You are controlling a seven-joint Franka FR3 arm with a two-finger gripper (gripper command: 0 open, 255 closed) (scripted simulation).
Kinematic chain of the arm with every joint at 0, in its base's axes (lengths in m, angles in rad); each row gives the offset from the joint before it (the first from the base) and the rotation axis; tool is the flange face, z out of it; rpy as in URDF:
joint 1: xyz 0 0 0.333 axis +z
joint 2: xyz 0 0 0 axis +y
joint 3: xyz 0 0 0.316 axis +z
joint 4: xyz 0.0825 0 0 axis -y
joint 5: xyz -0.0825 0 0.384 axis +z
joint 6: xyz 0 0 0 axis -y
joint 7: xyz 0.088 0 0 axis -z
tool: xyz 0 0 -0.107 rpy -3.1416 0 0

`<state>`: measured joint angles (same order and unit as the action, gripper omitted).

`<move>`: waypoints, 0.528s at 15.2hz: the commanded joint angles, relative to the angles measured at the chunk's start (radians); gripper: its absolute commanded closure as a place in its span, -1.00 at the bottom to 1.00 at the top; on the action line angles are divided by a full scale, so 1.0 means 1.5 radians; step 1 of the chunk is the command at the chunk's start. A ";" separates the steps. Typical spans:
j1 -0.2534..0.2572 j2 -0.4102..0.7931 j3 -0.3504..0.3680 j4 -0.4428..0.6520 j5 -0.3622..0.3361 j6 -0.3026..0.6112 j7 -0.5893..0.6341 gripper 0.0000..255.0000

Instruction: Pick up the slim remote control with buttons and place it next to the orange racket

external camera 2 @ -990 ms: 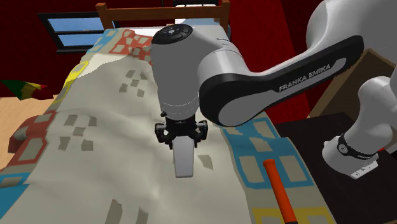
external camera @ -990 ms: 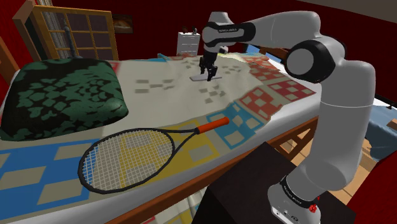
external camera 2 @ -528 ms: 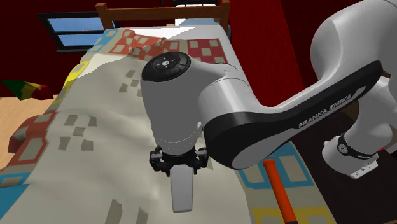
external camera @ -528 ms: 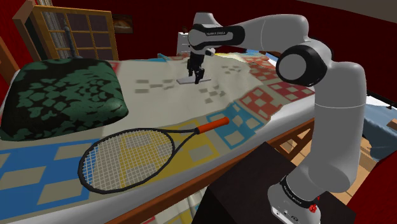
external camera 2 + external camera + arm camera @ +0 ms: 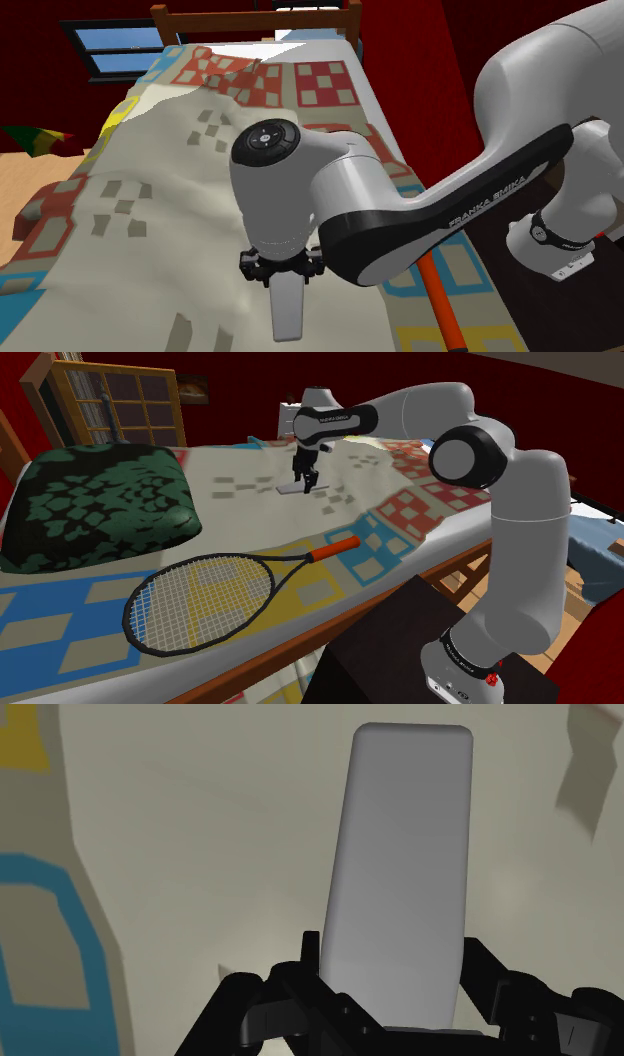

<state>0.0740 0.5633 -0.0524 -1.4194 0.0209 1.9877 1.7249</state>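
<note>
One pale grey remote [image 5: 400, 854] is pinched in the black hand [image 5: 393, 959], seemingly just above the bed's quilt [image 5: 420, 502], well apart from the orange-handled racket [image 5: 215, 592].

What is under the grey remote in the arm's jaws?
The pale bedspread lies below the remote. The patch straight beneath it is covered, and the jaws hide its near end.

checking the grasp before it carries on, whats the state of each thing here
remote: plain grey, clasped between the fingers, far end sticking out past them
gripper: shut on the remote, above the quilt
racket: lying flat on the quilt, orange handle free, untouched
pillow: resting on the quilt, untouched
</note>
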 commanded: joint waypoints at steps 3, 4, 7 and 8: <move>0.000 0.011 0.000 -0.018 0.001 0.029 0.000 1.00; 0.000 0.014 0.000 -0.022 0.001 0.036 0.000 1.00; 0.000 0.024 0.001 -0.033 0.001 0.058 -0.001 1.00; 0.000 0.028 0.001 -0.036 0.002 0.065 -0.001 1.00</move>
<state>0.0725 0.5994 -0.0515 -1.4679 0.0230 2.0724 1.7228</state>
